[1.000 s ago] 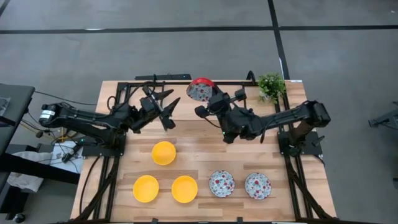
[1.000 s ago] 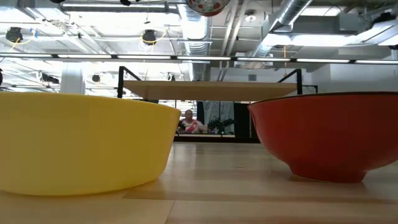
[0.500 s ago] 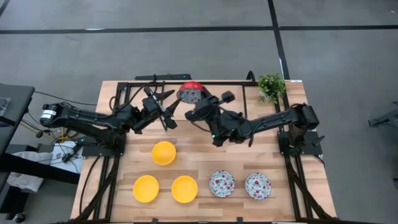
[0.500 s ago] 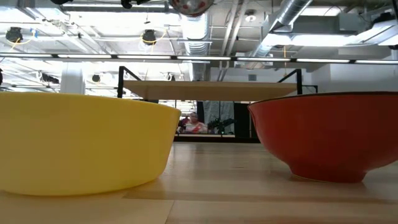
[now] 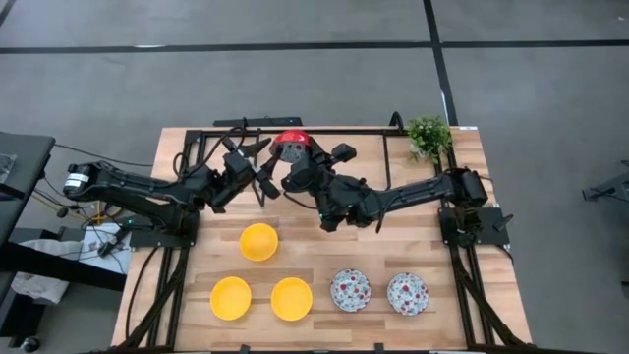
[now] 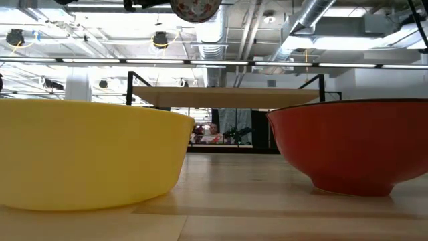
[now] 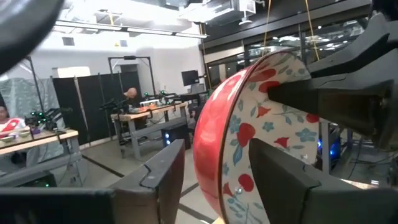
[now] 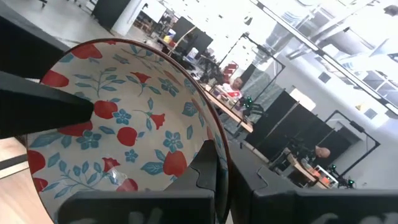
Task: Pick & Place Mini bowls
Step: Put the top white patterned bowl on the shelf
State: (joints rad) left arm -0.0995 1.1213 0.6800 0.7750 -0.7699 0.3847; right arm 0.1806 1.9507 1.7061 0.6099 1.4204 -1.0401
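My right gripper (image 5: pixel 298 169) is shut on a mini bowl (image 5: pixel 291 147), red outside and white with red and blue flowers inside. It holds the bowl high over the table's far middle. My left gripper (image 5: pixel 265 169) is open beside it. In the left wrist view the bowl's rim (image 7: pixel 217 143) stands between the two left fingers, one on the red outside (image 7: pixel 155 174), one at the patterned inside (image 7: pixel 280 180). Whether they touch it I cannot tell. On the table rest three yellow mini bowls (image 5: pixel 258 241) and two patterned ones (image 5: pixel 350 289). My right gripper pinches the bowl's rim (image 8: pixel 208 134), one finger inside the bowl and one outside (image 8: pixel 249 186). The fingers come about level from the table's right side. The bowl is lifted clear of the table and tipped on its side, its opening turned toward my right wrist.
A small green plant (image 5: pixel 428 136) stands at the far right corner. A black frame (image 5: pixel 295 130) runs along the table's far edge. In the low view a yellow bowl (image 6: pixel 87 154) and a red bowl (image 6: pixel 348 144) stand close, the held bowl (image 6: pixel 195 8) high above them.
My right gripper has carried the patterned bowl toward the table's left, up to my left gripper, and has rolled, tipping the bowl. The bowl's rim now stands between the left fingers. My left gripper has stayed in place and turned a little toward the bowl.
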